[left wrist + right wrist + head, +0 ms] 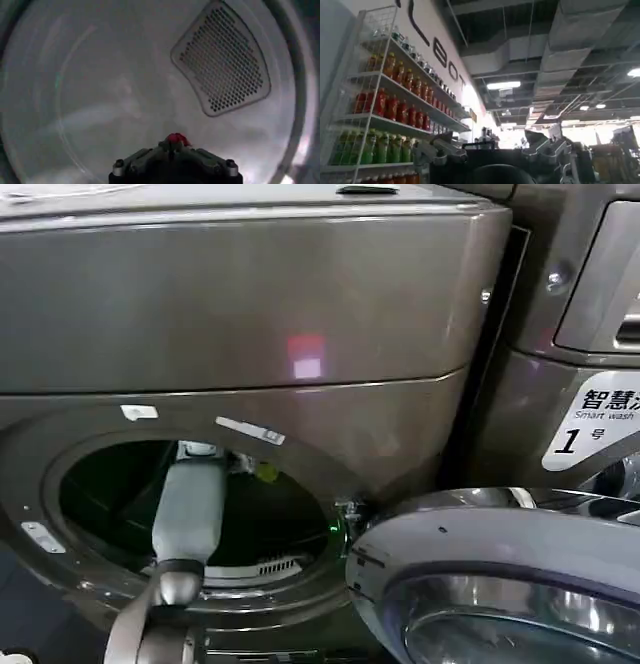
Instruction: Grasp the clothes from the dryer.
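Where the left gripper (172, 146) stood: deep inside the dryer (250, 314), its arm (190, 514) run in through the porthole (70, 534).
Left fingers: drawn together to one point, and they looked to be pinching a small red piece of the clothes (176, 138).
Clothes from the gripper: the red piece sat right at the tips, touching them; in the head view a lime-green scrap (266, 473) showed just beside the wrist.
Long axis: could not be told, too little of the fabric was on show.
Beyond the tips: bare drum wall (100, 100) and, well ahead and off to one side, the vent grille (220, 60).
Nearer arm: the left, by a long way, it was the one in the drum.
Right gripper (495, 152): fingers spread, holding nothing, aimed up at the ceiling and a shelf of bottles (385, 105), well away from the drum.
Door (500, 584): swung open beside the porthole.
What the next move turned on: my read was a straight pull back along the arm's own line, out through the porthole, with the pinch kept tight on so small a hold.
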